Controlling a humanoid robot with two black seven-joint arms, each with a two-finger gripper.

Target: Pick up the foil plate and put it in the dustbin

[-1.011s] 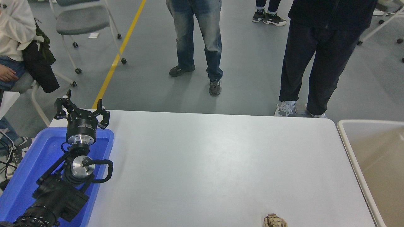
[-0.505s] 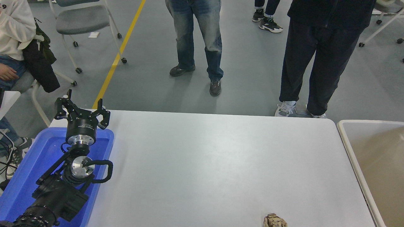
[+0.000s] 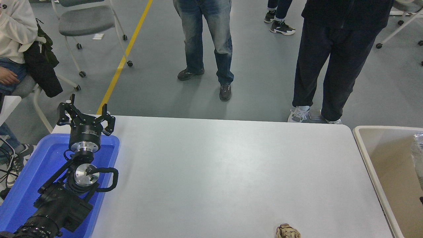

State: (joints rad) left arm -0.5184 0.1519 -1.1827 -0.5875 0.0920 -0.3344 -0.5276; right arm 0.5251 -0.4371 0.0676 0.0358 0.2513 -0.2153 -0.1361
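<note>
A silvery, crinkled piece of the foil plate (image 3: 417, 155) shows at the picture's right edge, inside the outline of the beige dustbin (image 3: 363, 145); most of it is cut off by the frame. Whether it rests in the bin or hangs above it I cannot tell. Just below it a small dark sliver (image 3: 421, 200) touches the edge, too little to identify. The right gripper itself is out of view. My left gripper (image 3: 87, 110) is parked at the lower left over the blue tray, open and holding nothing.
A blue plastic tray (image 3: 109, 148) lies on the white table (image 3: 224, 172) at the left, under the left arm. A small crumpled tan paper ball (image 3: 288, 231) sits at the table's front edge. People stand beyond the far edge; one sits at the upper left.
The foil plate has come into view at the right edge over the dustbin, where only tan interior showed before. The left arm has not moved.
</note>
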